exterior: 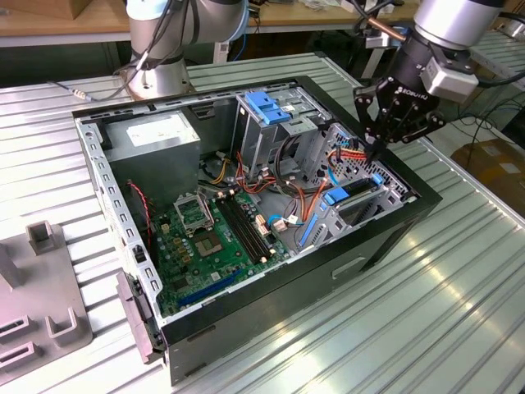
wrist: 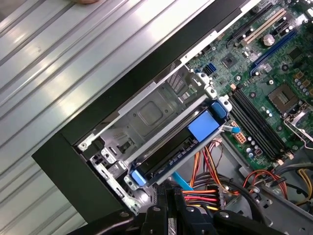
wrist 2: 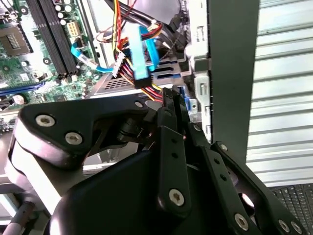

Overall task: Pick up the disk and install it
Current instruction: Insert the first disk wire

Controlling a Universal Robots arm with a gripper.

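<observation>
Hovering over the case corner, the gripper (exterior: 382, 148) is pinching a cable just beside the disk (wrist: 171, 154), seated lengthwise in its bay.

Ribbed metal counter (exterior: 459, 304) with bright light glare on its slats. Wooden workbench (exterior: 74, 29) behind, cables under it. Cardboard box (exterior: 496, 164) on floor at the exterior view's right.

Green motherboard (exterior: 209, 238); black case (exterior: 385, 238); blue-railed dark disk (wrist: 181, 147); black tool (exterior: 376, 152); ribbed silver table (exterior: 459, 287).
</observation>
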